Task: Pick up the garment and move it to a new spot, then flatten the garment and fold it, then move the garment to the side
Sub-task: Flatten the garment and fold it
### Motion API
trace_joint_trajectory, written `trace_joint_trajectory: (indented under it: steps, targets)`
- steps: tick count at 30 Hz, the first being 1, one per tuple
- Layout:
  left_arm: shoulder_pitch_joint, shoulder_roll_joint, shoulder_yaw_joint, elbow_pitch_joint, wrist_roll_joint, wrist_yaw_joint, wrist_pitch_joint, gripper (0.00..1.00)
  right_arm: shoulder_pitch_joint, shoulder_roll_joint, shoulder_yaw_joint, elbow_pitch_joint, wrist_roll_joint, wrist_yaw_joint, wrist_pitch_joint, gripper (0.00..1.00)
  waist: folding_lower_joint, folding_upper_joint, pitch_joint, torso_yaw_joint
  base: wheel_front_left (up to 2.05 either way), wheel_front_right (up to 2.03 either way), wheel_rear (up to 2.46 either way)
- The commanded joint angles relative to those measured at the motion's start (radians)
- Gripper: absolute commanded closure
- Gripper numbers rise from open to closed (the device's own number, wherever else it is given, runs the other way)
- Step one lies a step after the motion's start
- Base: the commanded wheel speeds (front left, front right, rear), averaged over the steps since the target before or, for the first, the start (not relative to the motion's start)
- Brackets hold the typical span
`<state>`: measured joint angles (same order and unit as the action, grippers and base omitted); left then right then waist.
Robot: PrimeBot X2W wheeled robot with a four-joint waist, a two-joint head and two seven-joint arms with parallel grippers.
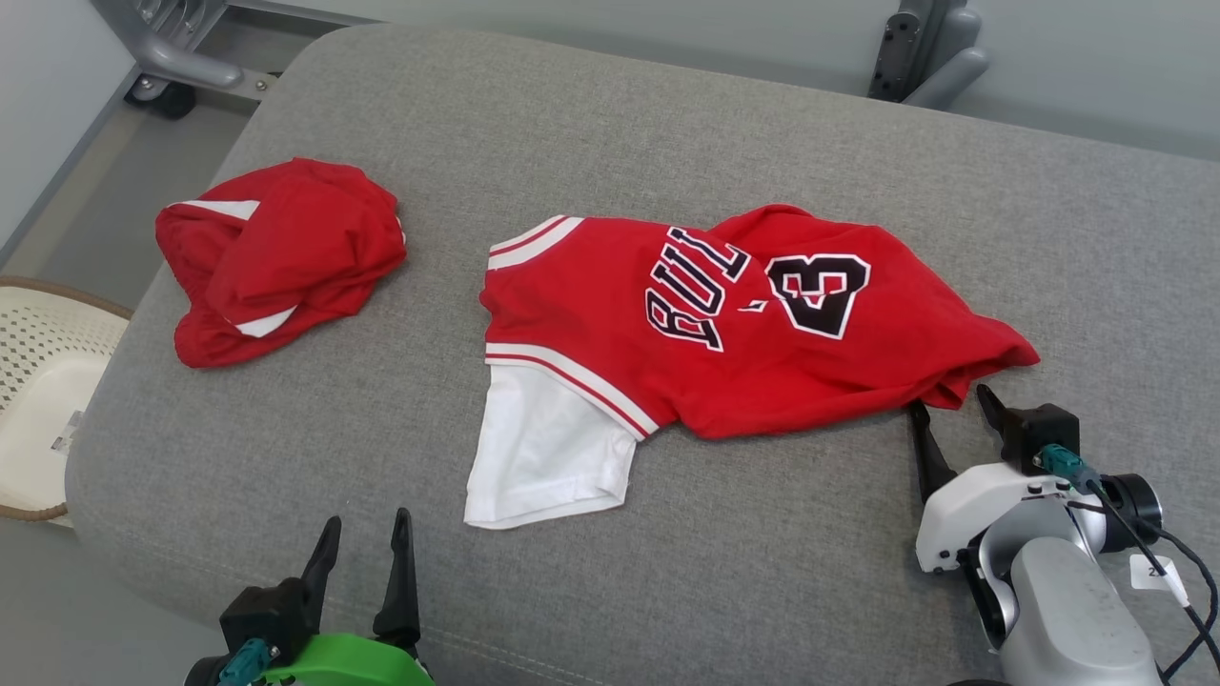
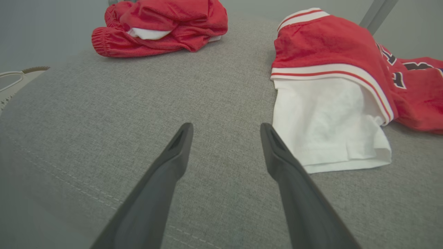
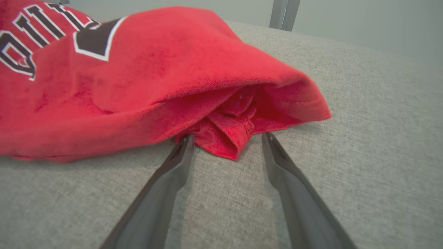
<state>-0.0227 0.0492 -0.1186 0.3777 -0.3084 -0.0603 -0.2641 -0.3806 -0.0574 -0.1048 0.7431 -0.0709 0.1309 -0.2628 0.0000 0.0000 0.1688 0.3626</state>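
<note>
At the far left a woven basket [image 1: 38, 381] is sitting beside the grey cushion [image 1: 667, 114]. A crumpled red bundle [image 1: 276, 257] is lying near the cushion's left end, well apart from my left tool [image 1: 367, 519]. I am holding that tool spread wide and empty over the grey fabric at the near edge. The red jersey [image 1: 762, 324] is lying across the middle of the cushion, lettering up. Its white sleeve [image 1: 543, 448] is reaching toward me, just to the right of my left tool. My right tool [image 1: 948, 400] is gaping wide at the jersey's right end. A folded corner of the red hem is poking between its fingertips, and I am gripping nothing.
</note>
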Motion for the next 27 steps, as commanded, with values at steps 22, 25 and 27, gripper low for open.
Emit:
trace_joint_trajectory:
  steps: [22,25,27]
  targets:
    - [0.078,0.003,0.044,0.032,0.038,-0.018,0.000,0.00,0.009,-0.053,0.051,-0.267,0.120,-0.001,-0.003,1.00,0.0000,0.0000,-0.176,-0.137,0.00,0.00,0.00]
    - [0.082,0.003,0.037,0.030,0.031,-0.017,0.000,0.00,-0.029,-0.095,0.054,-0.310,0.113,-0.001,-0.003,1.00,0.0000,0.0000,-0.197,-0.161,0.00,0.00,0.00]
    - [0.081,0.003,0.032,0.029,0.025,-0.012,0.000,0.00,-0.054,-0.126,0.045,-0.323,0.110,-0.001,-0.003,1.00,0.0000,0.0000,-0.206,-0.171,0.00,0.00,0.00]
